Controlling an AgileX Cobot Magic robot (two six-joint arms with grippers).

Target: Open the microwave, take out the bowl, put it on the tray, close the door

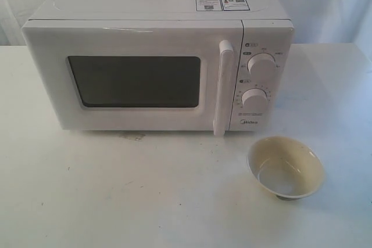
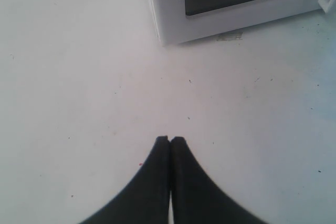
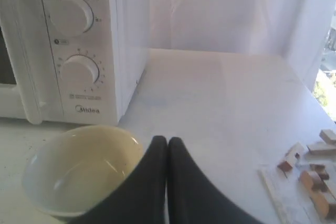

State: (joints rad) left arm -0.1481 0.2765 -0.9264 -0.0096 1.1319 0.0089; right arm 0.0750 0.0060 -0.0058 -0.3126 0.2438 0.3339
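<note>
The white microwave (image 1: pixel 157 68) stands at the back of the table with its door (image 1: pixel 133 79) closed, the long handle (image 1: pixel 222 88) upright beside the knob panel. The cream-yellow bowl (image 1: pixel 285 166) sits upright on the bare table in front of the knobs. No tray shows in any view. My right gripper (image 3: pixel 167 140) is shut and empty, hovering well short of the bowl (image 3: pixel 79 169), with the microwave (image 3: pixel 79 51) behind it. Over bare table in front of the microwave's corner (image 2: pixel 168 24), my left gripper (image 2: pixel 170 139) is shut and empty. Neither gripper appears in the exterior view.
Several small wooden blocks (image 3: pixel 310 174) lie on a flat pale board at the table's right edge. A white curtain (image 3: pixel 226 9) hangs behind the table. A small scuff mark (image 1: pixel 133 137) lies on the table in front of the microwave.
</note>
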